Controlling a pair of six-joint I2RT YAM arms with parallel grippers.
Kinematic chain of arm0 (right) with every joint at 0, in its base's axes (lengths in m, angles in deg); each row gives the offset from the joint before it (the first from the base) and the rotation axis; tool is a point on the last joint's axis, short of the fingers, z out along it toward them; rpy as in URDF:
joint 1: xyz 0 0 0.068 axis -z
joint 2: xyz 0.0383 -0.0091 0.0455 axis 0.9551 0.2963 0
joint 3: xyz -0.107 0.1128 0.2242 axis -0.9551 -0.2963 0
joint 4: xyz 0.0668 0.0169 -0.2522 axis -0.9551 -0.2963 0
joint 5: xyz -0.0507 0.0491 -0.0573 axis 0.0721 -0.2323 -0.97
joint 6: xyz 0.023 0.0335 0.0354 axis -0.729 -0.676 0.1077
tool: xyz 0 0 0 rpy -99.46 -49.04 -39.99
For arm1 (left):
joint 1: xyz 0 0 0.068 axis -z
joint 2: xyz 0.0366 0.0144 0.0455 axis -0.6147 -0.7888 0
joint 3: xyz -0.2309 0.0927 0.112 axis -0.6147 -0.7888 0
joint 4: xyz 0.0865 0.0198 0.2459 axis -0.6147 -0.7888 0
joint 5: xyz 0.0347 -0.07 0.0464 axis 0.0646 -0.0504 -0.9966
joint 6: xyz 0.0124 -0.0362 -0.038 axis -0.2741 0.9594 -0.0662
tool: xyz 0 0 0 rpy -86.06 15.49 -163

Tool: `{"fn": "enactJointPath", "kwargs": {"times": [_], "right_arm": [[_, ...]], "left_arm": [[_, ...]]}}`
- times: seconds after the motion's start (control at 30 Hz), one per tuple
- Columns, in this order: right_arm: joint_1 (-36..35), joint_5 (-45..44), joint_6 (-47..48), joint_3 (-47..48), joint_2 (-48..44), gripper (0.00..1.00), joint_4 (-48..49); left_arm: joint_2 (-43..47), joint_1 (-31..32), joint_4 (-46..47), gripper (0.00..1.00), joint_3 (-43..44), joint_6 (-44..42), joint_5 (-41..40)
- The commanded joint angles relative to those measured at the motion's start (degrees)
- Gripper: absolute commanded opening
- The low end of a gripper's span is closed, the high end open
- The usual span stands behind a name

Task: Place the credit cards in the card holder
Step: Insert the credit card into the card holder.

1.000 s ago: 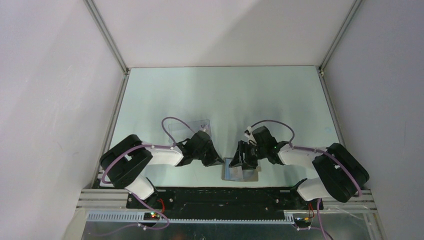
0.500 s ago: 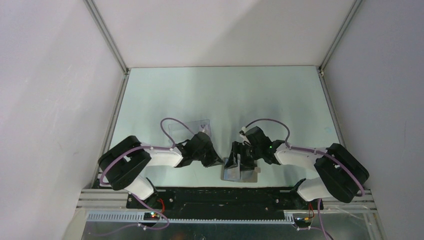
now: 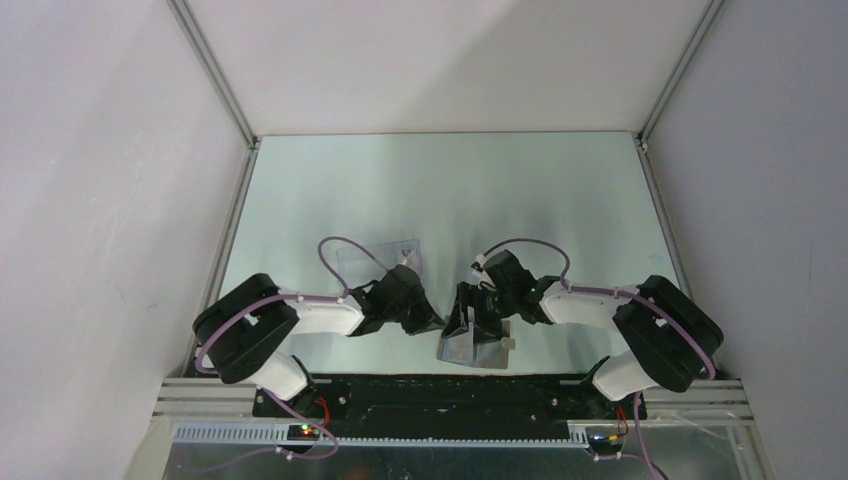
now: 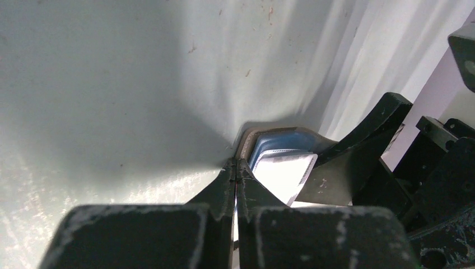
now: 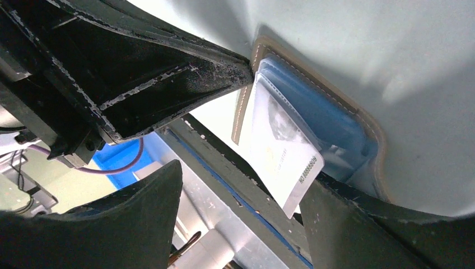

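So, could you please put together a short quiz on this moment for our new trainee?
1. True or false: the left hand is shut on the rim of the grey-brown fold-over card holder.
2. Is the right hand A) open or B) shut?
3. The pale plastic card sits partly inside the holder's ____ lining.
Key: 1 true; 2 A; 3 blue.

The holder (image 3: 478,347) lies open near the front edge of the table (image 3: 400,180), its light blue lining facing up inside a tan-grey stitched rim. 1 card (image 5: 278,150), pale with a faint round print and a dark number along its short edge, sits partly in a blue pocket, its free end sticking out.
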Motion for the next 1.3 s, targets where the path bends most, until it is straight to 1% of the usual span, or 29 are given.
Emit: {"fn": "enactJointPath", "kwargs": {"times": [0.0,0.03,0.1,0.13,0.17,0.2,0.23,0.27,0.3,0.37,0.43,0.63,0.77,0.83,0.93,0.97,1.1,1.27], "right_arm": [[-1.1,-0.2,-0.8,-0.7,3.4,0.77,2.4],[-1.1,-0.9,-0.4,-0.5,3.3,0.77,2.0],[-1.4,-3.5,2.1,0.9,2.7,0.77,-1.8],[-1.5,-4.7,4.5,2.4,2.1,0.78,-5.7],[-1.8,-7.3,5.7,3.1,1.8,0.78,-7.8],[-2.0,-8.5,7.8,4.5,1.2,0.79,-11.6],[-2.3,-10.4,8.7,5.1,0.8,0.79,-13.0],[-2.4,-11.2,10.1,6.2,0.3,0.80,-15.7],[-2.7,-12.7,10.7,6.7,0.1,0.81,-16.8],[-3.5,-14.6,12.1,8.0,-0.1,0.82,-20.5],[-4.2,-15.8,13.0,9.3,0.1,0.83,-22.3],[-5.4,-17.6,14.4,11.3,0.3,0.84,-26.4],[-5.4,-15.7,14.0,11.3,0.5,0.77,-26.1],[-5.5,-14.9,13.8,11.3,1.2,0.67,-25.8],[-5.4,-14.0,13.6,11.3,2.3,0.58,-25.5],[-5.4,-13.8,13.5,11.3,2.7,0.53,-25.4],[-5.5,-12.7,13.0,11.3,3.8,0.43,-24.5],[-5.4,-9.8,11.8,11.3,4.8,0.40,-22.0]], "left_arm": [[2.1,1.3,-2.1,0.00,-0.6,0.2,-0.7],[2.5,1.4,-3.1,0.00,-0.4,-0.1,-1.3],[3.9,1.4,-6.1,0.00,0.3,-1.0,-2.6],[4.9,1.3,-7.5,0.00,0.9,-1.3,-3.3],[5.5,1.3,-11.0,0.00,1.3,-2.2,-4.6],[6.8,1.3,-12.8,0.01,2.3,-2.7,-5.3],[8.0,1.3,-15.4,0.05,2.7,-3.7,-6.6],[8.5,1.3,-16.2,0.07,3.1,-4.0,-7.0],[9.5,1.2,-16.9,0.11,3.0,-4.3,-7.5],[10.3,1.2,-17.1,0.17,2.9,-4.4,-7.5],[10.1,1.2,-17.1,0.20,3.1,-4.6,-6.9],[8.7,1.3,-16.5,0.23,3.5,-5.2,-5.3],[7.8,1.3,-15.1,0.21,3.3,-5.2,-4.3],[6.8,1.6,-14.6,0.18,3.6,-5.4,-3.8],[4.7,2.4,-14.1,0.13,4.4,-5.4,-3.2],[4.3,2.6,-14.1,0.12,4.9,-5.3,-3.1],[2.1,3.2,-14.0,0.05,5.9,-5.2,-2.6],[1.8,3.4,-14.0,0.02,6.3,-5.2,-2.7]]}}
